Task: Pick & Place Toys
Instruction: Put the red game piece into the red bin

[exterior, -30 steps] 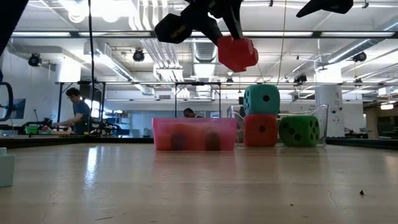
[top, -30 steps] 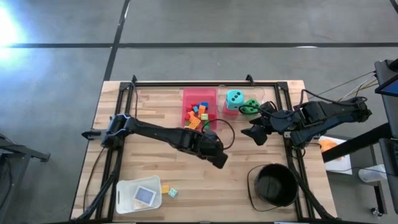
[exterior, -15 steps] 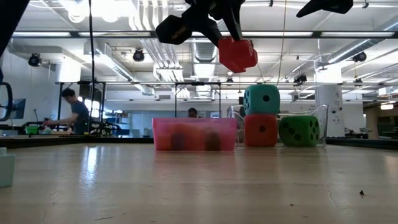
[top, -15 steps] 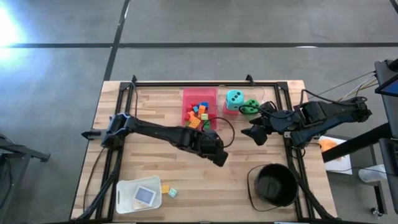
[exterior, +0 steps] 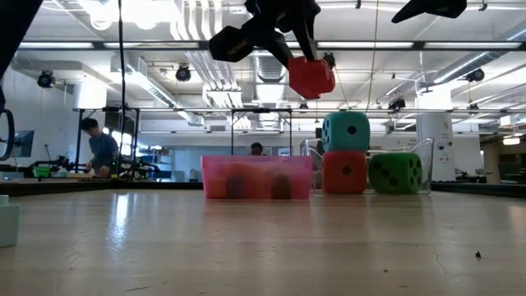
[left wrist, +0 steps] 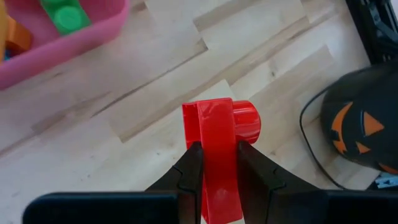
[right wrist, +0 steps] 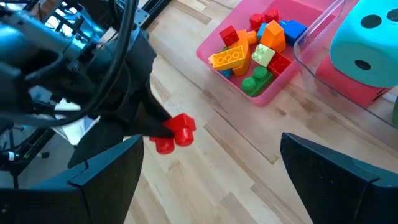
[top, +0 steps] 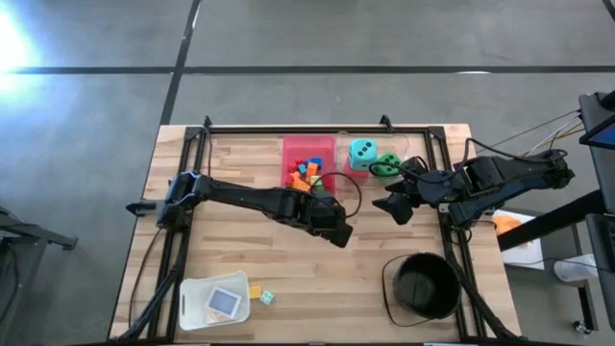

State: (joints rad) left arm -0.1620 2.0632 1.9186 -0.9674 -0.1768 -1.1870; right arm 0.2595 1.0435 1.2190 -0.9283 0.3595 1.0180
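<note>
My left gripper (top: pixel 336 231) hangs over the middle of the table, just near of the pink tray (top: pixel 288 154), shut on a red brick (left wrist: pixel 214 121). The brick also shows high above the table in the low view (exterior: pixel 311 76). The tray holds several coloured bricks (right wrist: pixel 255 46). A teal die (top: pixel 362 151) sits on top of a red die (exterior: pixel 343 173), with a green die (top: pixel 387 163) beside them. My right gripper (top: pixel 394 207) stands open above the table's right side, holding nothing. My left gripper pinches the red brick by two opposite flat sides (left wrist: pixel 217 155) between its two fingers. The fingers slant down toward the table. The brick sticks out past the fingertips, two studs (left wrist: pixel 247 121) to its side, and is lifted clear of the table.
A black round bucket (top: pixel 423 285) stands at the near right. A white container (top: pixel 213 302) with a card in it lies at the near left, two small bricks (top: pixel 259 294) beside it. The dice stand in a clear box (exterior: pixel 423 156) at the far right.
My left gripper has gone a little toward the table's far edge and the pink tray, still shut on the red brick, which stays lifted clear.
</note>
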